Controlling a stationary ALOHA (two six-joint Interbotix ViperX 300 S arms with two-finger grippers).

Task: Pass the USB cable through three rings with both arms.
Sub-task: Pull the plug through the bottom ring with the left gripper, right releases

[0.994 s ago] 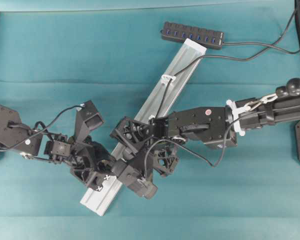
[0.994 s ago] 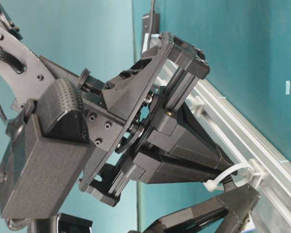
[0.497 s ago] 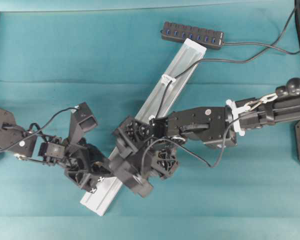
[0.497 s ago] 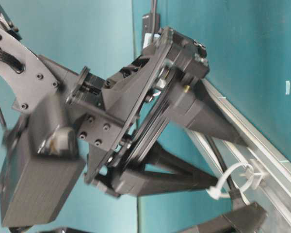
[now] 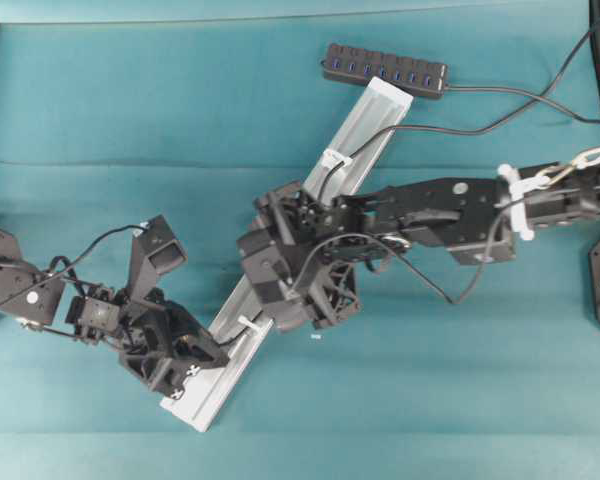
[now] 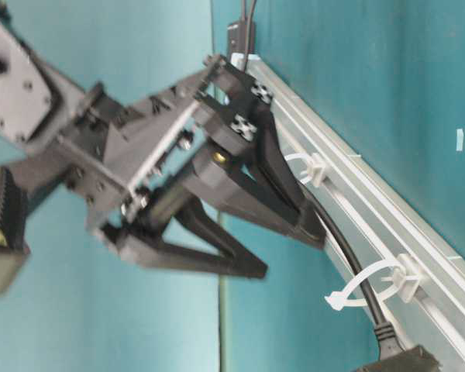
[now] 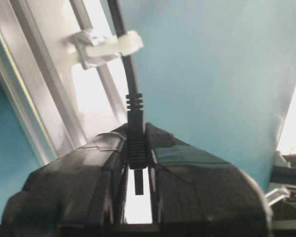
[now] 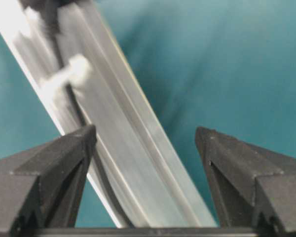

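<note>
Teal table [image 5: 100,110], cable [image 7: 129,79] through ring [image 7: 108,45]

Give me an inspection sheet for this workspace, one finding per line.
Surface: teal table, bare around the rail.
Job's things: silver rail lies diagonally; USB cable passes through the near ring; the second ring and the third ring also show on the rail.
Clutter: small white speck on the table.
Grippers: left gripper shut on the cable's plug; right gripper with jaws wide, holding nothing.
Cables: cord runs from the black hub onto the rail.
Surroundings: black frame posts at the edges.
</note>
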